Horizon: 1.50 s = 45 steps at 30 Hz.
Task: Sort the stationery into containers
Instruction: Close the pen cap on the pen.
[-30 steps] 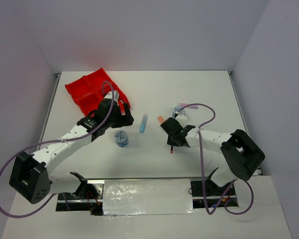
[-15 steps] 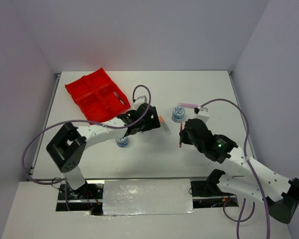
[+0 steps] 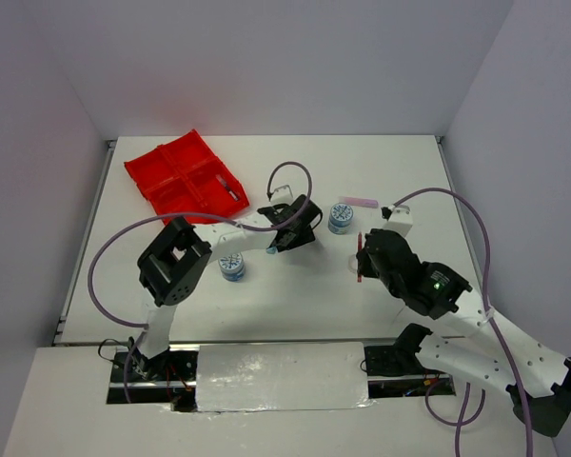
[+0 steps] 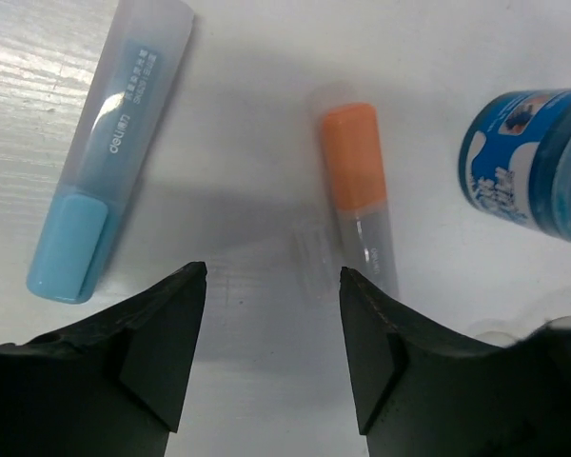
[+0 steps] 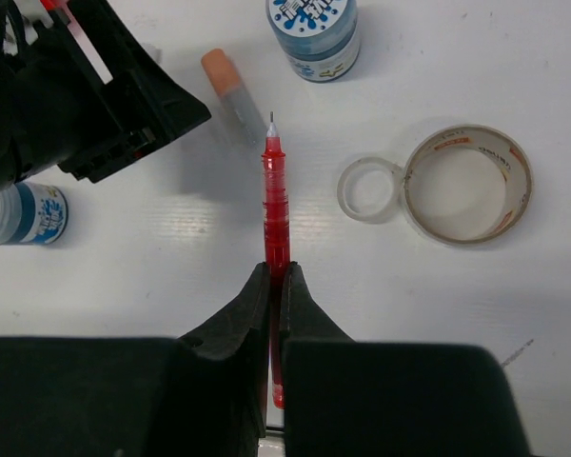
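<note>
The red four-compartment tray (image 3: 186, 181) lies at the back left. My left gripper (image 4: 273, 276) hovers low at mid table, open, with bare table between its fingers. A light-blue stick (image 4: 109, 157) lies to its left and an orange-tipped stick (image 4: 357, 190) just ahead of its right finger. My right gripper (image 5: 275, 271) is shut on a thin red pen (image 5: 275, 200), held above the table with the tip pointing away. A clear tape ring (image 5: 466, 184) lies to the right of the pen.
One blue-white tub (image 3: 341, 217) stands right of the left gripper, another (image 3: 232, 266) near the left forearm. A pink stick (image 3: 359, 202) lies further back. A small clear ring (image 5: 368, 188) touches the tape ring. A thin item lies in the tray's near-right compartment (image 3: 230, 188).
My left arm has swung right from the tray to the sticks at mid table, its jaws narrowing. My right arm has lifted and shifted right, still holding the red pen.
</note>
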Available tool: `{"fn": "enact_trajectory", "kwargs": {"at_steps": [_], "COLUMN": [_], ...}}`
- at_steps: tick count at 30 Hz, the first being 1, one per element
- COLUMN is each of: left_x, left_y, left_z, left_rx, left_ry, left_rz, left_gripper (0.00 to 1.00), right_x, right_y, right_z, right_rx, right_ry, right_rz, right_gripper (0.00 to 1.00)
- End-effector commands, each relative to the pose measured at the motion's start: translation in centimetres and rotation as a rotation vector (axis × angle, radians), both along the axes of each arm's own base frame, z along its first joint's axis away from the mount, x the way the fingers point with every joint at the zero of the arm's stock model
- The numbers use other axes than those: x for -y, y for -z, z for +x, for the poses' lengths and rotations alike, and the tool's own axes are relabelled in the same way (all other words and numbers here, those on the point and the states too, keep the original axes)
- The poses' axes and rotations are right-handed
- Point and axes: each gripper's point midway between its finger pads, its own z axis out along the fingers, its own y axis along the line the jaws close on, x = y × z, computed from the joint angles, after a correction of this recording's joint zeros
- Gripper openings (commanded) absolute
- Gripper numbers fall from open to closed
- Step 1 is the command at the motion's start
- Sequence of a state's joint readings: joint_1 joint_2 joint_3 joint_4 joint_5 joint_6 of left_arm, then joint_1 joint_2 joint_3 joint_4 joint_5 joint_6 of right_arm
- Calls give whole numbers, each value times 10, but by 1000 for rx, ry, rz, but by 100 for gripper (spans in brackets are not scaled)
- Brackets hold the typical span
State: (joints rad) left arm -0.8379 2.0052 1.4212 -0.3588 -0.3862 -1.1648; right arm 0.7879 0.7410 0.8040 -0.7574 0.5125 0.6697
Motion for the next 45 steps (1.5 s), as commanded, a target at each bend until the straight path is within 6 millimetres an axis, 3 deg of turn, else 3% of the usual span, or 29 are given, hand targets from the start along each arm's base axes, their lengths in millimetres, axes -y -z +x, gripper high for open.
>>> {"fn": "enact_trajectory", "kwargs": {"at_steps": [1, 9, 11, 25, 36, 45], "left_x": [3, 5, 6, 21, 14, 10], "left_y": [-11, 2, 1, 8, 16, 21], "left_z": [7, 8, 10, 11, 6, -2], "left_rx": [22, -14, -18, -25, -44, -70], "left_ry": [-50, -52, -55, -33, -48, 4], "left_rz": [37, 91, 105, 148, 224, 232], "left_gripper": [67, 64, 57, 57, 54, 44], "right_x": [6, 5, 6, 10, 5, 1], "right_y": [-1, -2, -2, -2, -1, -4], "right_z": [2, 4, 4, 2, 1, 1], "right_rx": [20, 33, 33, 48, 47, 55], "right_ry": [10, 7, 12, 19, 2, -14], "right_rz": [-38, -37, -40, -26, -3, 14], "right_gripper": [0, 0, 0, 0, 0, 0]}}
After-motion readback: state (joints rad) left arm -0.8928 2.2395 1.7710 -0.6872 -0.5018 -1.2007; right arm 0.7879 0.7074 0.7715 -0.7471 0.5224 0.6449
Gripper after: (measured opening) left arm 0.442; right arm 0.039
